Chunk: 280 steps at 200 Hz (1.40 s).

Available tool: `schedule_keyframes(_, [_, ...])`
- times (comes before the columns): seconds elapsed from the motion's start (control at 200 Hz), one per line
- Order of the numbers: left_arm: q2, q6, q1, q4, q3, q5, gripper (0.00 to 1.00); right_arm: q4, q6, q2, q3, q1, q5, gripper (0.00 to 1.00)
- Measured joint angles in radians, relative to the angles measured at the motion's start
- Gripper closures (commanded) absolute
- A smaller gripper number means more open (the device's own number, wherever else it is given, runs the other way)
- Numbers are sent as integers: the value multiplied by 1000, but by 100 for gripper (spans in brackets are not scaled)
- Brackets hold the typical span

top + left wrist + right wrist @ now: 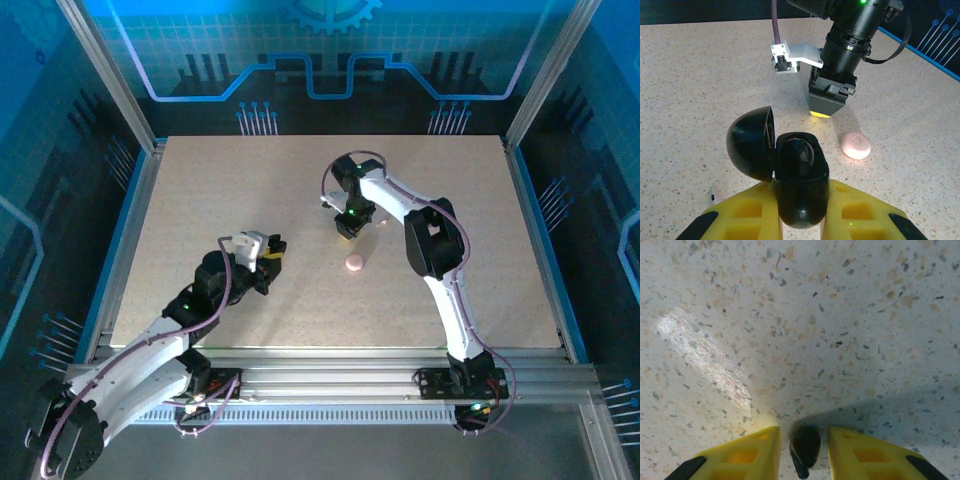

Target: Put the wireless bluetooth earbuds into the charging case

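Step in hand, as I read it: pickup of a black bud. Nothing is in the case that I can make out.

Your right claw (804, 431) points down at the worktop (790, 315), and a black earbud (806, 445) lies on the surface between its fingers (752, 452). The jaws are narrow but not on the bud. A thin strip of worktop shows on each side of it, so I'd call the claw open with nothing gripped.

Your left claw (800, 205) is clamped on the black charging case (800, 172). The lid (752, 142) is swung open to the side and the mouth faces the right arm. The inside is too dark to tell whether a bud is seated.

From above, the left claw (266, 262) holds the case left of centre. The right claw (346, 228) is mid-worktop, apart from it. A pink disc (354, 263) lies near the right claw and isn't part of this grab. I can't pick out the other buds.

What the next move calls for:
- Close squarely on the bud. It's small and rounded, so an off-centre pinch could squirt it out.
- Lift it clear and carry it to the case mouth.
- Line the bud up with its well before you let go, and hold the case steady with the left.
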Motion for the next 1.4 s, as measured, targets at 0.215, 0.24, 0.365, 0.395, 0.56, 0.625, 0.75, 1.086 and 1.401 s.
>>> schedule_keyframes(0.215, [2, 0, 0, -1, 6, 0, 87, -1, -2, 5, 8, 0, 12, 75])
schedule_keyframes(0.24, [2, 0, 0, -1, 7, 0, 86, -1, -2, 6, 9, 0, 13, 76])
schedule_keyframes(0.365, [2, 1, 0, -3, 9, 0, 86, -1, -2, 8, 10, 0, 16, 77])
schedule_keyframes(0.395, [2, 1, 0, -3, 10, 0, 86, -1, -2, 8, 11, 0, 16, 78])
schedule_keyframes(0.56, [11, 3, 0, -12, 21, 0, 87, 0, -2, 8, 11, 0, 17, 81])
schedule_keyframes(0.625, [16, 4, 0, -13, 25, 1, 87, 2, -1, 8, 11, 0, 17, 81])
schedule_keyframes(0.75, [26, 8, 0, -15, 28, 1, 87, 24, 6, -7, -15, -2, 13, 81])
schedule_keyframes(1.086, [85, 19, 0, 42, 28, 24, 87, 163, 99, -151, -207, -30, -99, 82])
schedule_keyframes(1.401, [342, 37, 0, 302, 28, 102, 88, 311, 259, -459, -460, -77, -292, 83])
